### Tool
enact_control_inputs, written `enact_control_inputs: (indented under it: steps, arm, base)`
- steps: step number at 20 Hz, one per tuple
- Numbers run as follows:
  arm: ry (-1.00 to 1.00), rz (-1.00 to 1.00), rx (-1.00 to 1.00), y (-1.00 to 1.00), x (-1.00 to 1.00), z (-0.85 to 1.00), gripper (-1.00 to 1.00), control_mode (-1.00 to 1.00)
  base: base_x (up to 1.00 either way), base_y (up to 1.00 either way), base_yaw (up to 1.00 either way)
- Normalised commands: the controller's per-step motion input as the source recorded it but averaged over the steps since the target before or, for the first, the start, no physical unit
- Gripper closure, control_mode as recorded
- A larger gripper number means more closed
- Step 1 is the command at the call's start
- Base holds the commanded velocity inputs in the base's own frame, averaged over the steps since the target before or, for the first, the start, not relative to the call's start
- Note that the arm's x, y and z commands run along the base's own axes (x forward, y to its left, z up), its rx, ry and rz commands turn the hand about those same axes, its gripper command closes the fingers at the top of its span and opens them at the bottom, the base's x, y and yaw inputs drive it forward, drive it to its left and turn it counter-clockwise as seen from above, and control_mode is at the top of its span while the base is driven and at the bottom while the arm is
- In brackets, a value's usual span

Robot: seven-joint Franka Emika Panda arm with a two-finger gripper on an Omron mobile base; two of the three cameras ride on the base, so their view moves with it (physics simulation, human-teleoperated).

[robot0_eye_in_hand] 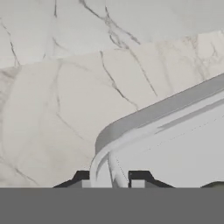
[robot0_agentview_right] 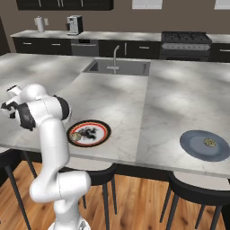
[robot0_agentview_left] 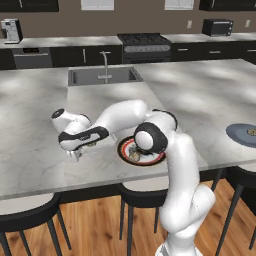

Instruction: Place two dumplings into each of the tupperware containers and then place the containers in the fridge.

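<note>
Base views: the arm's elbow covers part of the black-and-red-rimmed plate (robot0_agentview_left: 131, 156) and the forearm hides whatever lies under the hand, so only part of the tupperware container (robot0_eye_in_hand: 175, 144) can be made out there. Gripper (robot0_agentview_left: 75, 156) sits low over the marble island counter (robot0_agentview_left: 210, 95), left of that plate.

Hand view: container cut off at right and bottom; one rounded corner visible, an olive scrap at the lower right edge too small to identify. Fingertips (robot0_eye_in_hand: 81, 178) straddle the container's rim wall near the corner, jaws drawn close and clamped on it.

One dumpling (robot0_agentview_right: 76, 136) rests on the rimmed plate; another lumpy piece lies on the blue-grey plate (robot0_agentview_right: 197, 150), well apart to the right.
</note>
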Motion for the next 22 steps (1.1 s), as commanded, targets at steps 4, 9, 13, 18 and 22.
enact_control_inputs:
  steps: [4,9,13,18,22]
  arm:
    - [-0.35,0.02,0.10,-0.11,-0.10,0.89,1.00,-1.00]
    - [-0.40,-0.03,0.12,-0.69,-0.33,0.99,1.00,-1.00]
    - [-0.33,-0.03,0.02,-0.90,-0.55,0.95,1.00,-1.00]
    - [-0.01,0.00,-0.02,-1.00,-0.79,0.66,1.00,-1.00]
    - [0.21,0.00,-0.02,-1.00,-0.67,0.59,1.00,-1.00]
  base:
    - [0.00,0.00,0.00]
    - [0.00,0.00,0.00]
    - [0.00,0.00,0.00]
    - [0.00,0.00,0.00]
    - [0.00,0.00,0.00]
